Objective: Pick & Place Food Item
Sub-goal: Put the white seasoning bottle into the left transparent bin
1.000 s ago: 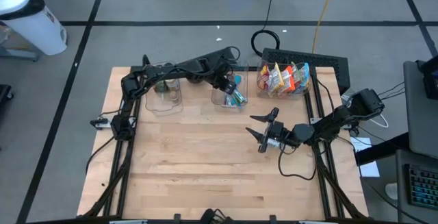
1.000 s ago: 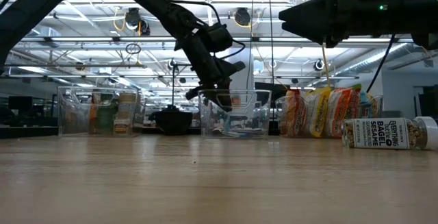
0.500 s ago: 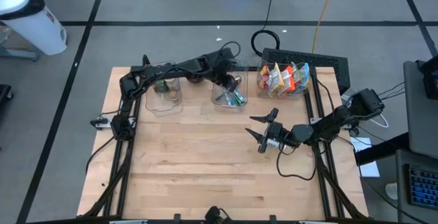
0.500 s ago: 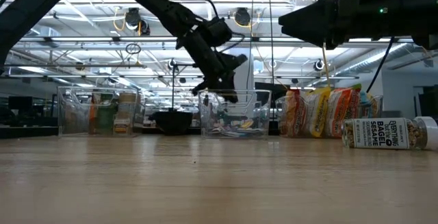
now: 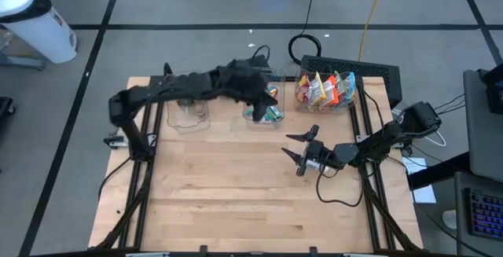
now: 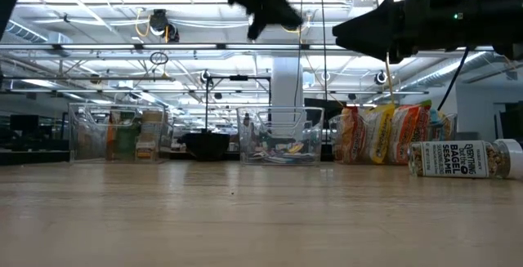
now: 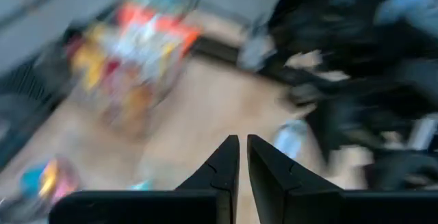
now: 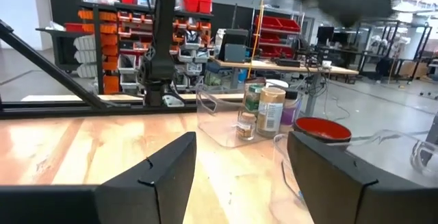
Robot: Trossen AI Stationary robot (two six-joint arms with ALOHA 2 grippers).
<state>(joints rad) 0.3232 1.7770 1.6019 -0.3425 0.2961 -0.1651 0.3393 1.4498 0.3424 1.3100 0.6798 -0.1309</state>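
The left gripper (image 5: 255, 93) has just lifted, shut and empty, off the middle clear bin (image 5: 263, 112) top centre, its packets left inside, while the right gripper (image 5: 299, 151) waits open mid-frame.

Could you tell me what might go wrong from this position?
The left gripper is shut with nothing between its fingers, so the pick from the middle bin may have missed. The seasoning jar lies on its side under the right gripper and could roll. The right gripper hovers open mid-table, near any placing path.
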